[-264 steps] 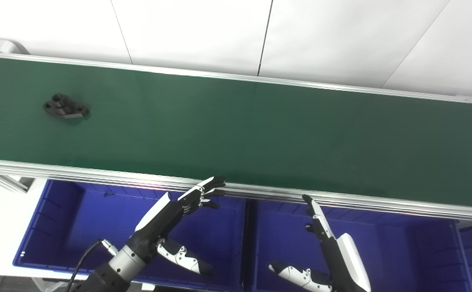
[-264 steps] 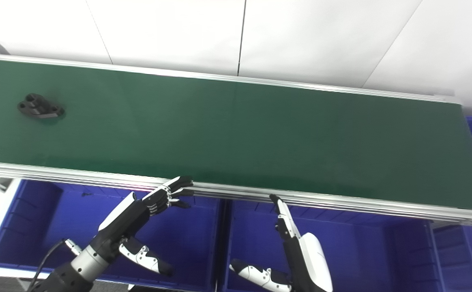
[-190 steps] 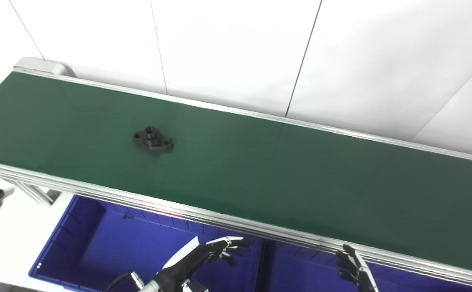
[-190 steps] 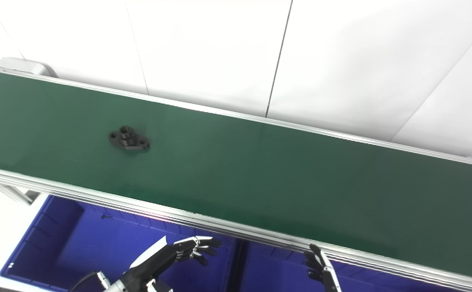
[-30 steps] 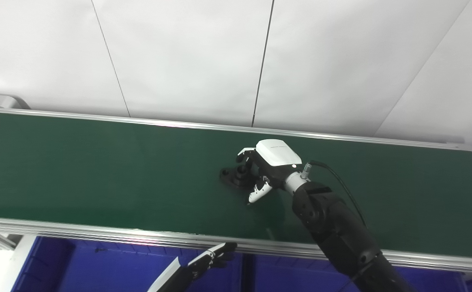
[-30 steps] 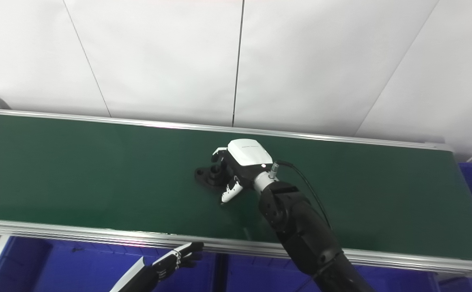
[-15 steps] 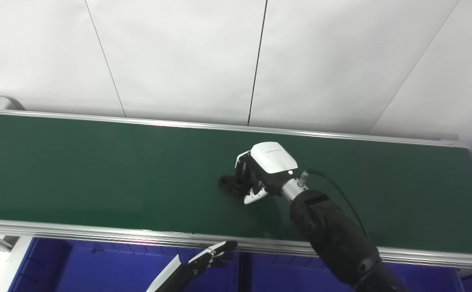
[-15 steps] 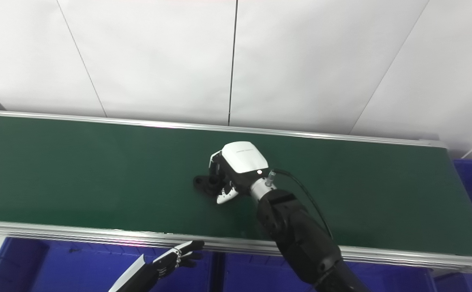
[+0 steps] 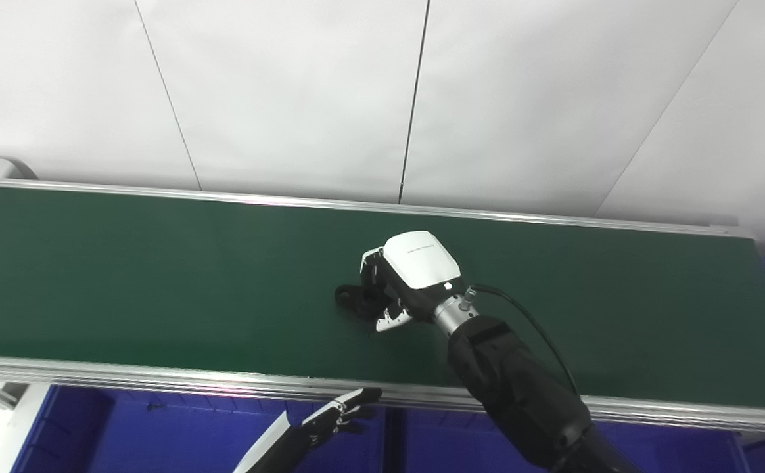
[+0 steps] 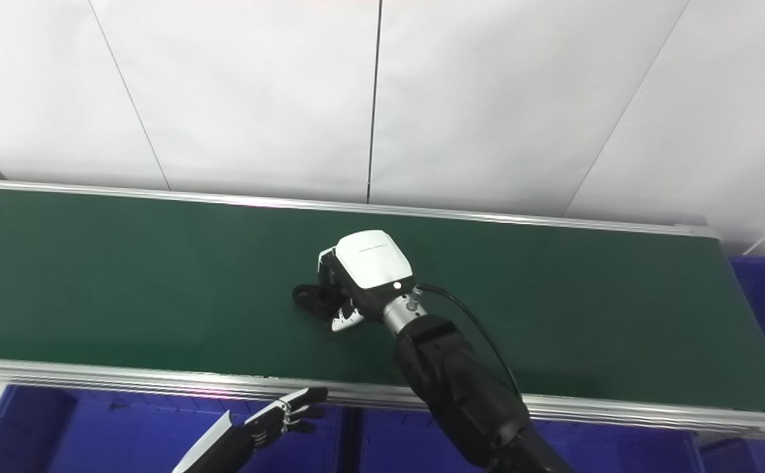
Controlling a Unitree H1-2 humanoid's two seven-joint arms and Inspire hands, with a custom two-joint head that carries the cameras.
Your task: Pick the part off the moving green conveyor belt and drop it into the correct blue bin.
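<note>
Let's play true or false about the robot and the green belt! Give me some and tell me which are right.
1. The right hand is over the belt, its fingers closed on the black part. True.
2. The part is already in a blue bin. False: it is at the belt, in the right hand.
3. The left hand is low, by the belt's near edge, holding nothing. True.
4. The belt is red. False: it is green.
5. Blue bins sit below the belt's near edge. True.
6. Both hands hold the part. False: only the right hand does.
</note>
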